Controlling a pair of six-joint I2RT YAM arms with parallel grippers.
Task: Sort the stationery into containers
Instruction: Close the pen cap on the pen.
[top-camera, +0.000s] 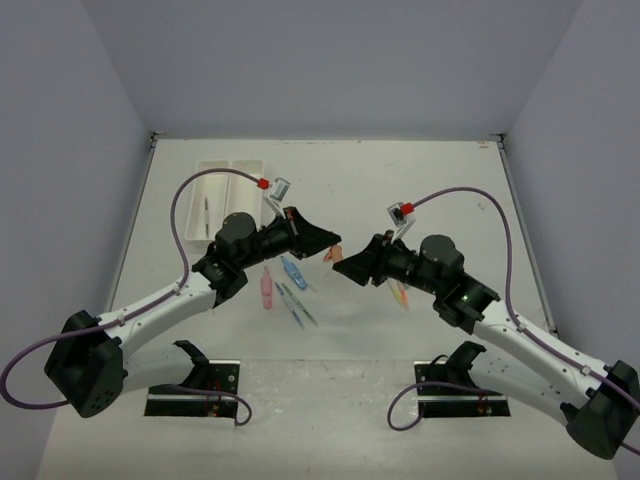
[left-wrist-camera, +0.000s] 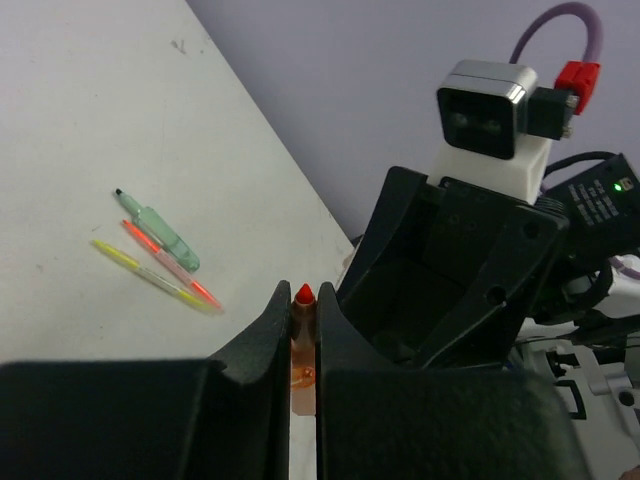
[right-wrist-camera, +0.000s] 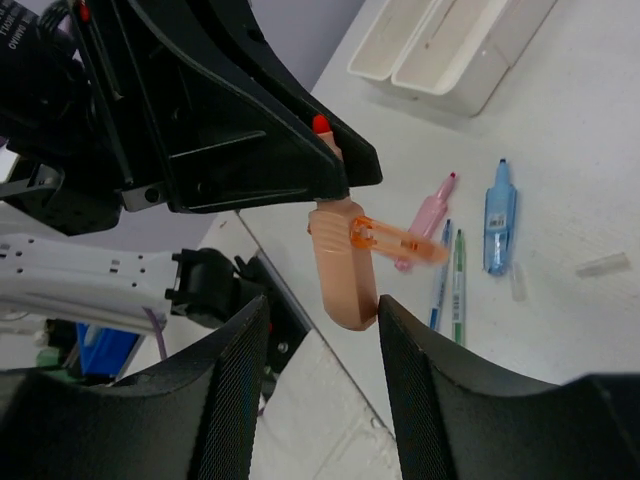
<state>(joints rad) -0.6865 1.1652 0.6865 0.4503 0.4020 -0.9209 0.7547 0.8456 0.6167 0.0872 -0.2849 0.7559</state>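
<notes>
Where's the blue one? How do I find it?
Find the two joined white plastic trays at the white table's back left, then come nearer to the bunch of stationery in the middle. The stubby blue plastic marker lies there beside a stubby pink plastic marker and two thin pens. It is a blue piece, fatter than the pens.

The peach marker (right-wrist-camera: 340, 265) has a red tip and a clear orange clip; the jaws are black. On the off-white desk (top-camera: 420, 190): a pink piece (right-wrist-camera: 428, 215), pale blue piece (right-wrist-camera: 499, 215), thin green pen (right-wrist-camera: 458, 280), mint-green marker (left-wrist-camera: 165, 235), slim yellow marker (left-wrist-camera: 148, 272), orange-red marker (left-wrist-camera: 172, 264). The trays (right-wrist-camera: 450, 45) are white
</notes>
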